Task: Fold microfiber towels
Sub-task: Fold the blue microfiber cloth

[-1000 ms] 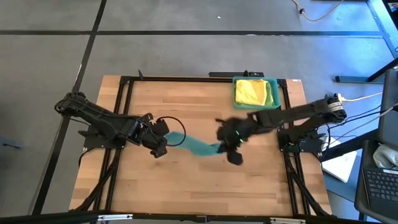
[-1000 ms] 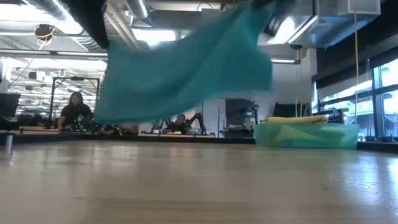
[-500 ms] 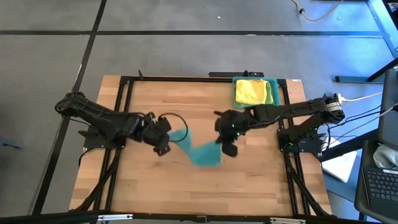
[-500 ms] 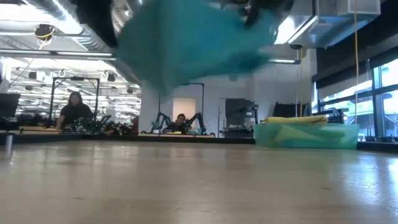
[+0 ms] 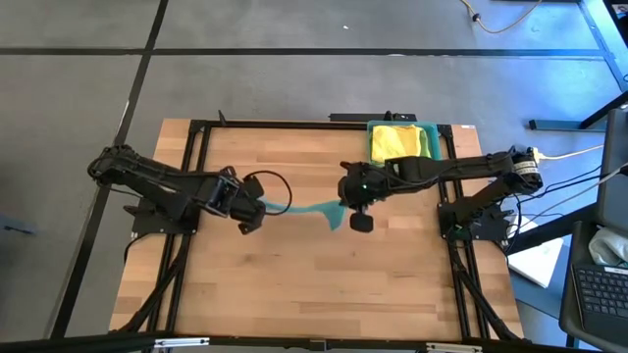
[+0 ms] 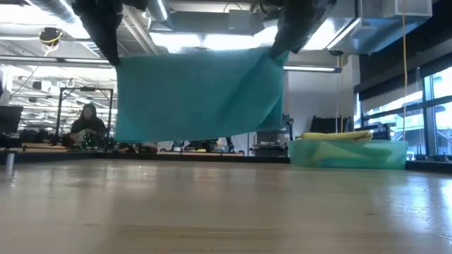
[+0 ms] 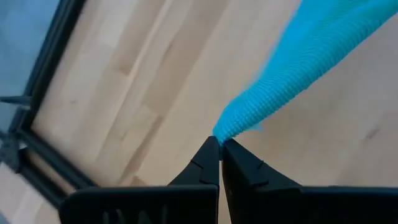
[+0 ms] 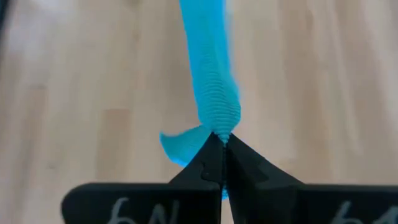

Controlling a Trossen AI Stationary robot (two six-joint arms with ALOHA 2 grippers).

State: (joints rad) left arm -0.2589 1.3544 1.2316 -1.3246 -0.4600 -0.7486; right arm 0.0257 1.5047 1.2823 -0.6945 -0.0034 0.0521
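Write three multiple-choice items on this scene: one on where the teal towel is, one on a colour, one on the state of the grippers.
1. Where is the teal towel?
A. flat on the table
B. hanging in the air between both grippers
C. in the tray

2. What colour is the towel in the tray?
A. yellow
B. red
C. white

3. How do the left gripper and right gripper stand?
A. both open
B. only one shut
C. both shut on the towel

Answers: 1 B, the low view shows it clear of the table; 2 A, the yellow towel fills the tray; 3 C, each wrist view shows fingers pinching teal fabric.
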